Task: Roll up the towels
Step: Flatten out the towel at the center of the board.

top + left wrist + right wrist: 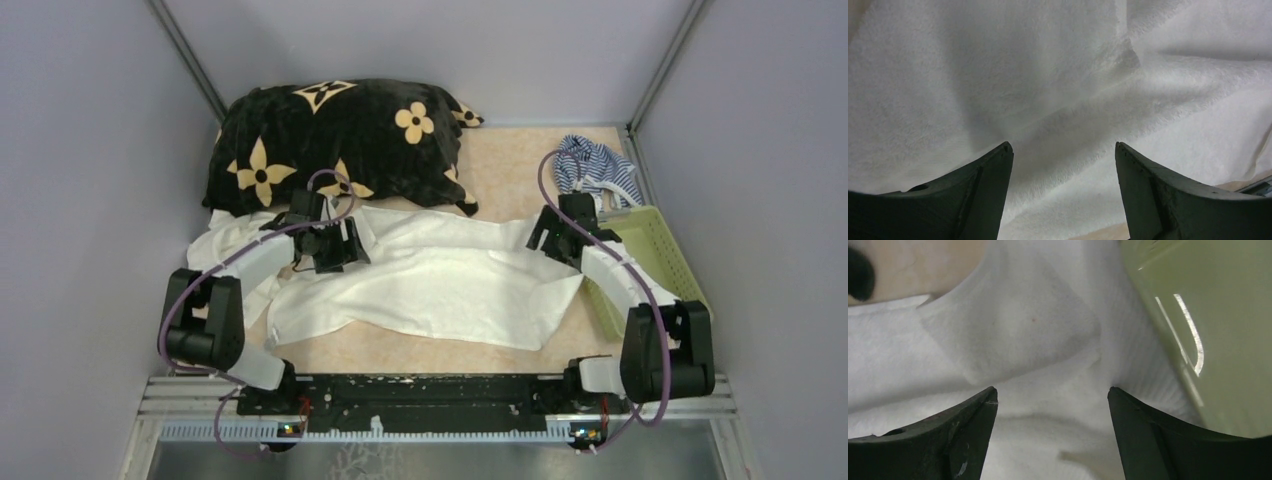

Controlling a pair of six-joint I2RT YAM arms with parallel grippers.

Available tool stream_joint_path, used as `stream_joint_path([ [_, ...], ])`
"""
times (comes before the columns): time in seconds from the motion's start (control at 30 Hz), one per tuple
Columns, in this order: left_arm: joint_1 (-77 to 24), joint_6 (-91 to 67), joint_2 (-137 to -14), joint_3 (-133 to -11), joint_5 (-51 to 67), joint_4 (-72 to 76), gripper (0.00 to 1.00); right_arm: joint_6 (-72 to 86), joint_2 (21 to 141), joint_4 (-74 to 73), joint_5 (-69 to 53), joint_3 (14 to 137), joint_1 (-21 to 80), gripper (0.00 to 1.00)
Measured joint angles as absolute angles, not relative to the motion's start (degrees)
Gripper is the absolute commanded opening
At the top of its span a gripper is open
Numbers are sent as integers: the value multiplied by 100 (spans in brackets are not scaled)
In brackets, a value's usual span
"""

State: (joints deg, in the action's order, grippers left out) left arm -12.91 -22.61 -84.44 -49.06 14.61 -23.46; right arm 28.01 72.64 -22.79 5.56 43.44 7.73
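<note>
Top view: tan table (520,165) w/ grey walls and metal corner posts. White towel (440,280) lies spread and rumpled across the middle, just in front of black pillow (335,140) w/ tan flowers. Striped garment (590,165) back right, green basket (650,250) right. No readable writing.
Left wrist: left gripper (1063,150) jaws wide apart, nothing between, just over towel.
Right wrist: right gripper (1052,392) also spread, empty, over towel edge beside basket.
</note>
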Motion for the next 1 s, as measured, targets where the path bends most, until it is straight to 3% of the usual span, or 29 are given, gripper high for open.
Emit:
stream_joint_path([
  [0.47,-1282,-2674,-9131,-4974,1750,-1822,82,2502,8624,-1911,1116,5459,-220,86],
  [0.7,-1184,-2696,-9382,-5280,1297,-1841,84,2211,8497,-2014,108,5798,541,86],
  [1.0,-399,-2596,-9979,-6099,860,-2038,84,2200,8372,-2285,-895,5251,1175,86],
])
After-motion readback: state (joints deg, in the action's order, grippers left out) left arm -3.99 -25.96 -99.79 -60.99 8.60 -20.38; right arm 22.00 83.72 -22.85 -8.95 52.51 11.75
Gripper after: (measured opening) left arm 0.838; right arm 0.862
